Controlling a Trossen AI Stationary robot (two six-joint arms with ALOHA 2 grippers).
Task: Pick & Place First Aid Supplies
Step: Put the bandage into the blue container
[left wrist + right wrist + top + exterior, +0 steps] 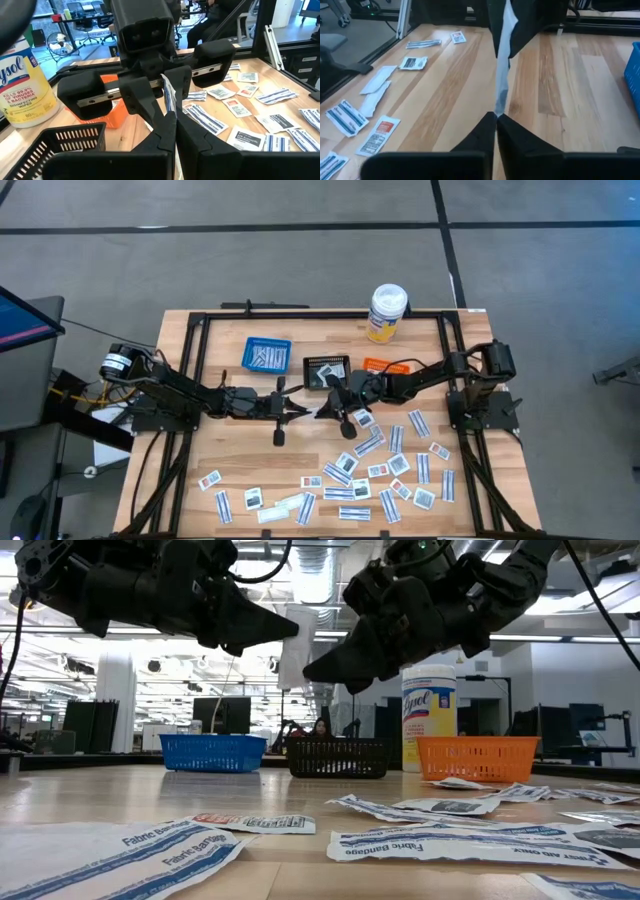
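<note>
the wooden bench [235,470] is carrying dozens of first aid supplies [385,470], lying mostly on its near right part. above mid-bench the left pincer [303,412] and right pincer [324,411] are meeting tip to tip, both pinching closed on one narrow white strip packet [502,60] hanging between them, clear of the wood.

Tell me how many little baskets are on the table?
3, in a row at the far side: the blue basket on the left, the black basket in the middle, the orange basket on the right, partly hidden from above by the right arm.
</note>
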